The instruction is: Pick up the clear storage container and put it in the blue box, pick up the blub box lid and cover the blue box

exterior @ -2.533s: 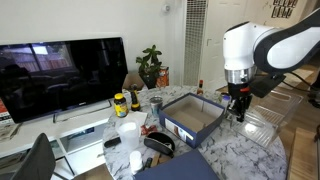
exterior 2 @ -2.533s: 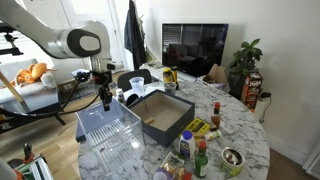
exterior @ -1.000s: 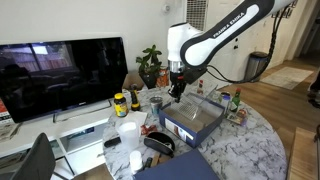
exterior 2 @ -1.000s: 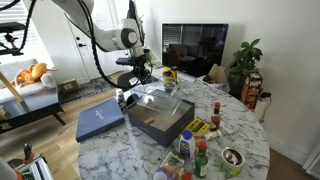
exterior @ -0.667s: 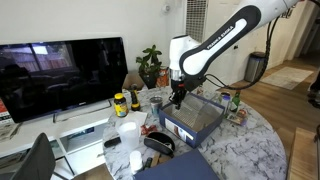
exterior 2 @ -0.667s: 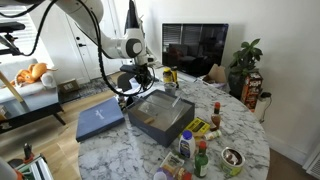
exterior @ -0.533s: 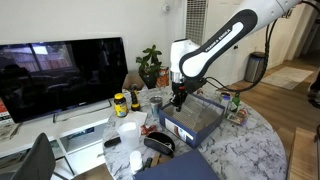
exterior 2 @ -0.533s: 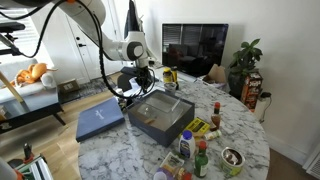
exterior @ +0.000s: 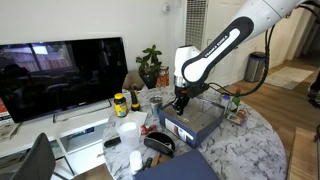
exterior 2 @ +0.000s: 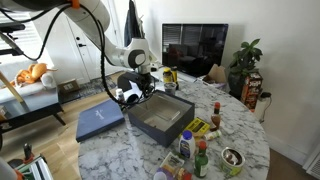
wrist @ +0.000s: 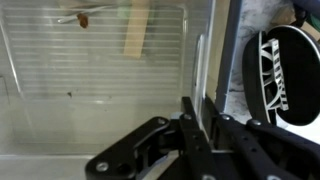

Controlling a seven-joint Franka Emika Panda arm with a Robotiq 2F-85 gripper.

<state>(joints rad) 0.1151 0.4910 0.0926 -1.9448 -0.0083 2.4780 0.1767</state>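
In an exterior view, a flat blue rectangular lid lies at the left edge of the round marble worktop, apart from the box and with nothing on it. Just to its right the white robot arm reaches down, its dark jaws low at the far-left corner of the open blue rectangular box. The box sits near the middle of the worktop with its top uncovered. Further right, a cluster of small sauce bottles and jars stands along the worktop's near edge. Behind them are a black flat-screen television and a green potted plant.

In the wrist view, the clear ribbed plastic storage container fills the left and centre of the picture. Its upright right-hand wall runs down between the two black jaws at the bottom — they are opening around that thin wall, one on each side of it. To the right of the wall lies a black oval object with a white pattern; I cannot tell what it is.

In the opposite exterior view the container sits low inside the blue box — whether it rests on the box floor cannot be told — and the arm arches in from the upper right.
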